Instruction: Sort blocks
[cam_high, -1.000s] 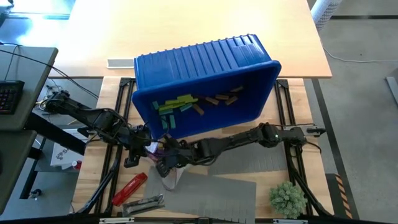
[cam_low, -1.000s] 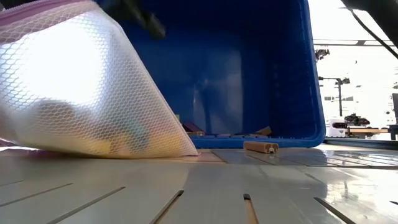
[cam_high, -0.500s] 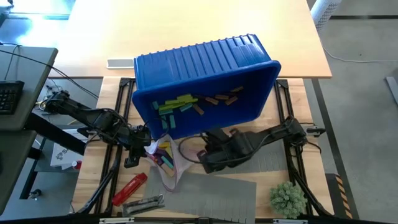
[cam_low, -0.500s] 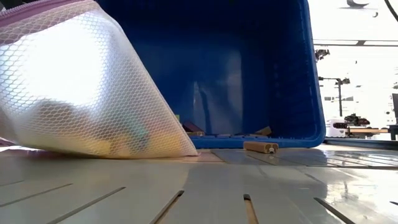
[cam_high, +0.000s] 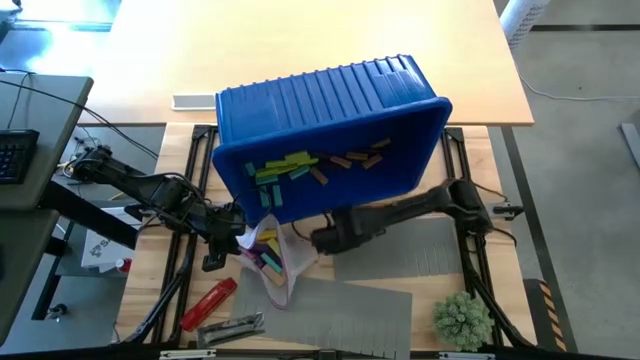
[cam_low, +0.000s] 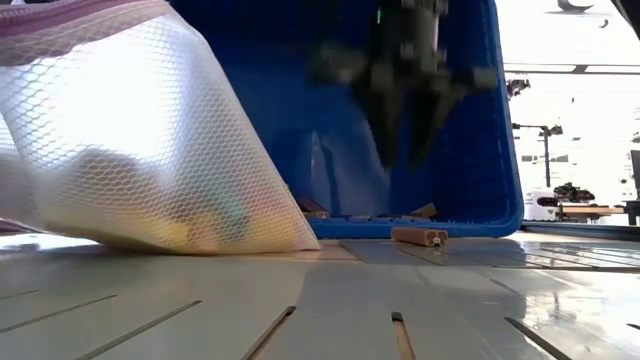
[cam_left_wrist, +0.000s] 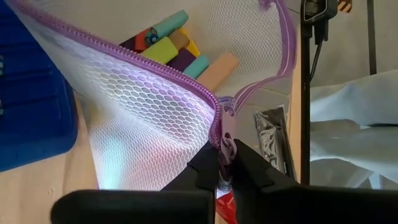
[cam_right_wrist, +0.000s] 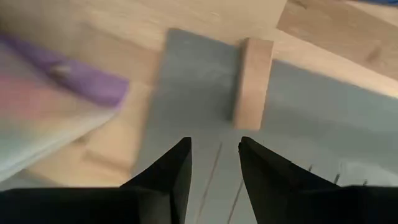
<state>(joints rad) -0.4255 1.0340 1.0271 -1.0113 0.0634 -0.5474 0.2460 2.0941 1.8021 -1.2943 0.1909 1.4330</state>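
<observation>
A white mesh bag (cam_high: 272, 258) with a purple zipper lies in front of the tipped blue bin (cam_high: 330, 130), and my left gripper (cam_left_wrist: 225, 171) is shut on it. Several coloured blocks (cam_left_wrist: 177, 50) lie inside the bag. More blocks (cam_high: 300, 168) lie in the bin. One tan block (cam_right_wrist: 252, 84) lies flat on the grey mat just before the bin (cam_low: 420, 236). My right gripper (cam_right_wrist: 214, 165) hangs open above it, pointing down, with nothing between its fingers (cam_low: 405, 150). My left gripper pinches the bag at the end of its purple zipper (cam_left_wrist: 217, 134), at a corner of the mouth, between its two fingers. That corner is held up. The bag's body slopes down from it and rests on the mat (cam_low: 180, 235) with the blocks in it.
A red cylindrical tool (cam_high: 208, 303) and a silvery packet (cam_high: 232, 328) lie near the front left. Grey mats (cam_high: 350, 310) cover the table's middle and front. A green tuft (cam_high: 462, 318) stands at the front right. The bin blocks the far side.
My right gripper has left the bag's mouth and swung toward the table's right. It has tipped over until it points down, and it now hangs in front of the bin, above the tan block. The bag stays held by my left gripper.
</observation>
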